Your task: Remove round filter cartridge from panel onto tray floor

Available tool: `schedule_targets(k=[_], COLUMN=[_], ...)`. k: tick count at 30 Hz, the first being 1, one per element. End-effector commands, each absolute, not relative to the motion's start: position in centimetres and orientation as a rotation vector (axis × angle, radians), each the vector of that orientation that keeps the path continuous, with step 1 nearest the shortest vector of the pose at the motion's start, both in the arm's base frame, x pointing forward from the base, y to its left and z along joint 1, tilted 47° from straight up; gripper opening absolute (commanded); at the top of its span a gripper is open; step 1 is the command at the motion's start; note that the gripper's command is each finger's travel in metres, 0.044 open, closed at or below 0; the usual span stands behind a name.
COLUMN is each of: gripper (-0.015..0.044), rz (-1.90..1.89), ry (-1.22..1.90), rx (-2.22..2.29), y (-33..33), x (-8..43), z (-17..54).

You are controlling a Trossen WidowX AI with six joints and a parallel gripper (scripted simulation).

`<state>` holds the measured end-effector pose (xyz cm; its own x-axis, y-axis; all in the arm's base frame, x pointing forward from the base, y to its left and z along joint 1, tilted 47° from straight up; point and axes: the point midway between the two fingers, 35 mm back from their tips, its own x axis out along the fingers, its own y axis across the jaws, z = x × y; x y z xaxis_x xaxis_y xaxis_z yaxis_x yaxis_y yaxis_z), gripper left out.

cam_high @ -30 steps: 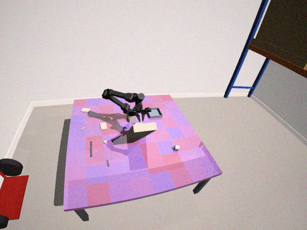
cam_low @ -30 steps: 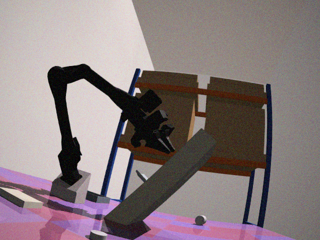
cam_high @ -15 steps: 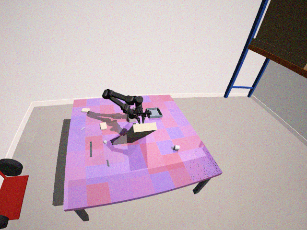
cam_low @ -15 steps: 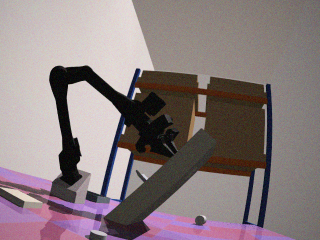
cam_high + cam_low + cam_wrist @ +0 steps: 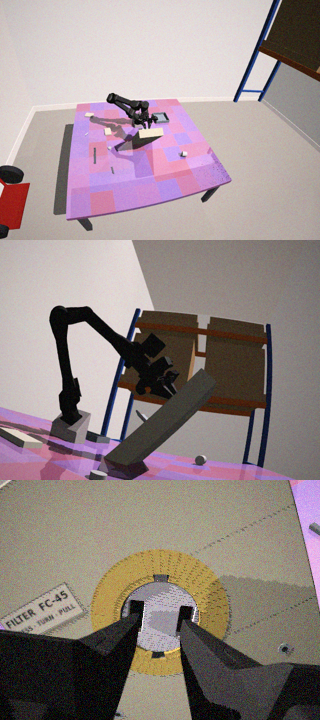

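Note:
The round grey filter cartridge (image 5: 161, 596) sits in the panel (image 5: 65, 535) (image 5: 150, 133) (image 5: 160, 418), inside a yellow ring (image 5: 106, 602). Its two dark slots show at left and right of its face in the wrist view. My gripper (image 5: 160, 624) (image 5: 147, 127) (image 5: 173, 394) is partly open with nothing held between the fingers. One fingertip overlaps each slot; whether the tips are inside the slots cannot be told. The tilted panel hides the cartridge in the exterior view. The grey tray (image 5: 162, 121) (image 5: 102, 439) stands beside the arm's base.
A pale block (image 5: 107, 131) and another pale block (image 5: 89, 114) lie left of the arm. A white cylinder (image 5: 184, 154) (image 5: 200, 460), a small round piece (image 5: 109, 148) (image 5: 98, 475) and dark bars (image 5: 94, 155) (image 5: 112, 169) lie around the panel.

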<state>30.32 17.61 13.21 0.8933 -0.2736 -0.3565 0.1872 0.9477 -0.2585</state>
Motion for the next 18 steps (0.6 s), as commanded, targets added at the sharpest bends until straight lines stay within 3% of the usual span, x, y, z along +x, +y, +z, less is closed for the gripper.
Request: schedule_targets(k=[1, 18], gripper=[0.0115, 0.0115], rz=[-0.238, -0.238], ry=[0.406, 0.406], rx=[-0.231, -0.231], y=[17.50, 17.67], x=[30.20, 30.37], z=[12.90, 13.17])
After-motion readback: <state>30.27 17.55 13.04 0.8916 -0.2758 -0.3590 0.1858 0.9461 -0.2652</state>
